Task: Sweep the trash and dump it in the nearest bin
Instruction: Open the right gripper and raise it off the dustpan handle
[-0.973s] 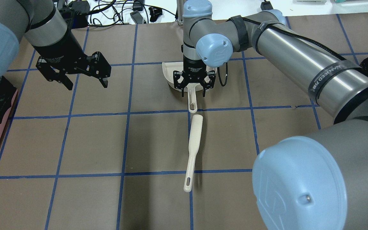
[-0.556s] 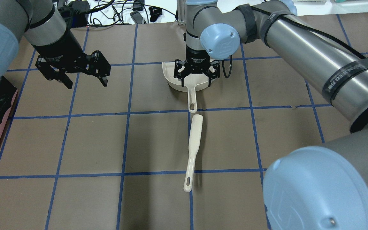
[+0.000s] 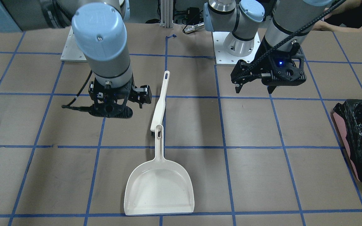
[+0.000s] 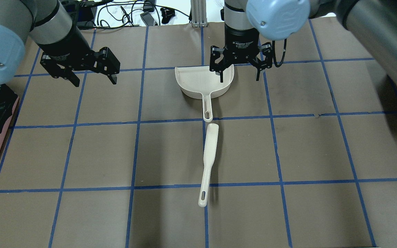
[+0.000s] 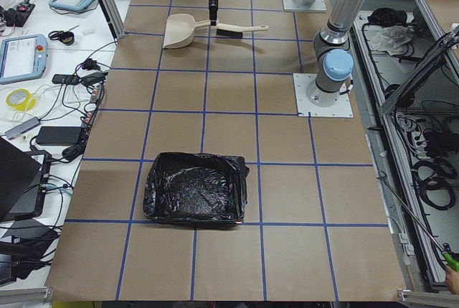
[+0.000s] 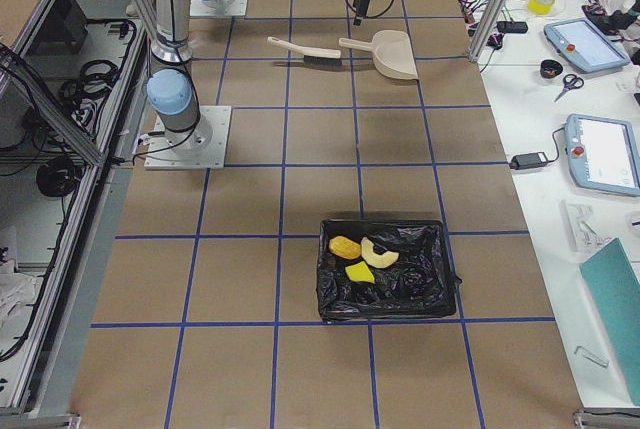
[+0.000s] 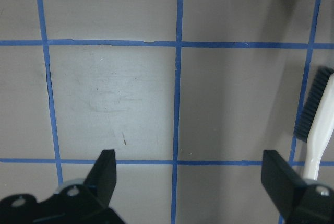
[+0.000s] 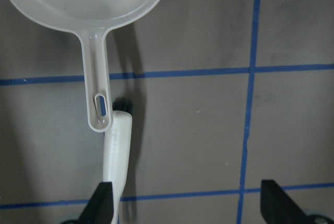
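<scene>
Gridded tabletop [image 4: 81, 155] holds the bin [image 6: 432, 289] at its 3 o'clock end and the dustpan [image 4: 198, 81], brush [image 4: 209, 151] at its 6 o'clock; with the right tool [image 4: 239, 77] and left tool [image 4: 94, 82] both wide open and empty, the right draws back to its own side while the left stays put, the trash [image 6: 346, 247] lying in the other bin.

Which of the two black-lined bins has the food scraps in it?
The bin on the robot's right: orange and yellow scraps lie inside. The pink bin on its left shows only bare liner.

Left hand [image 4: 94, 82] and right hand [image 4: 239, 79] point downward, fingers spread wide (both empty).
</scene>
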